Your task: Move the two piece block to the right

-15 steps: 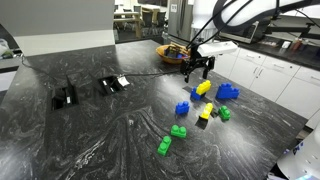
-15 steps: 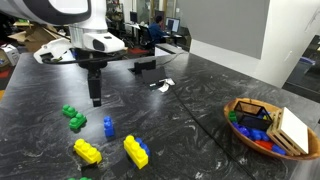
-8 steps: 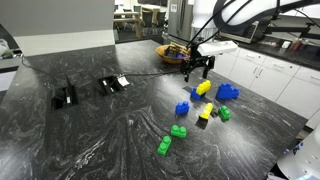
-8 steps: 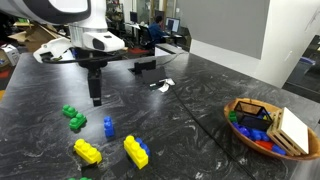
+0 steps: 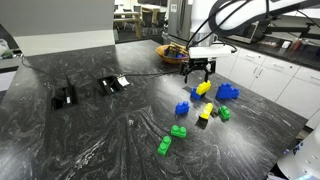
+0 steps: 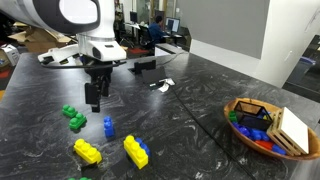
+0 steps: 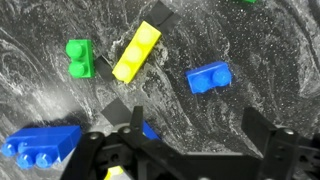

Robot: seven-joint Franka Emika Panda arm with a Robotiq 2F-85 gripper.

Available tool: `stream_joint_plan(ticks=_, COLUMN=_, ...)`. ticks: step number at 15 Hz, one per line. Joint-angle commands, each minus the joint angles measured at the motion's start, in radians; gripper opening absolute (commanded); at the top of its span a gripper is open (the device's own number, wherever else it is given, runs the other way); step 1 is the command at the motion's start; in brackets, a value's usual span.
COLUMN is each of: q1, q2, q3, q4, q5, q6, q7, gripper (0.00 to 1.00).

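The fingers hang spread wide apart above the dark marbled worktop with nothing between them; the wrist view shows bare worktop and a corner of a blue block in the gap. Just beyond that gap in the wrist view lies the two piece block, bright blue and flat on the worktop, apart from every other block. In an exterior view the same block sits nearer the camera than the fingers, and in both exterior views it touches nothing. With it there are 8 loose blocks in all: 3 blue, 2 yellow and 3 green. The second blue one is the larger blue block, lying close under the fingers at the lower left of the wrist view. Of the 2 yellow blocks, 1 lies almost beneath the fingers, and the other, with a black piece at its end, lies further out. 1 green block lies just beside that yellow one; the other 2 green blocks lie near each other, well apart from the fingers. Further off, a round basket stands on the worktop, and 2 small black objects lie far from the blocks
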Motion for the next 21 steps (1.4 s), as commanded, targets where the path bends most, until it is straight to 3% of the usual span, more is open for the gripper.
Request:
stream_joint_plan(ticks=1, q1=0.015, q2=0.033, q3=-0.004, q4=0.005, q5=0.041, q6=0.031, q7=0.197, gripper=1.00)
stream_joint_plan(ticks=5, q1=0.048, q2=0.061, q3=0.003, q4=-0.012, q5=0.068, q6=0.090, q7=0.451, gripper=1.00)
stream_joint_plan(ticks=6, q1=0.047, q2=0.060, q3=-0.002, q4=-0.001, q5=0.047, q6=0.050, q7=0.366, gripper=1.00)
stream_joint_plan(ticks=8, q1=0.056, q2=0.069, q3=0.000, q4=-0.001, q5=0.048, q6=0.066, q7=0.431, gripper=1.00)
stream_joint_plan(ticks=13, q1=0.055, q2=0.069, q3=-0.003, q4=-0.001, q5=0.048, q6=0.069, q7=0.443, gripper=1.00)
stream_joint_plan(ticks=16, q1=0.058, q2=0.098, q3=-0.005, q4=0.002, q5=0.035, q6=0.111, q7=0.557, gripper=1.00)
stream_joint_plan(ticks=21, q1=0.083, q2=0.163, q3=-0.015, q4=-0.010, q5=-0.035, q6=0.210, q7=0.853, gripper=1.00)
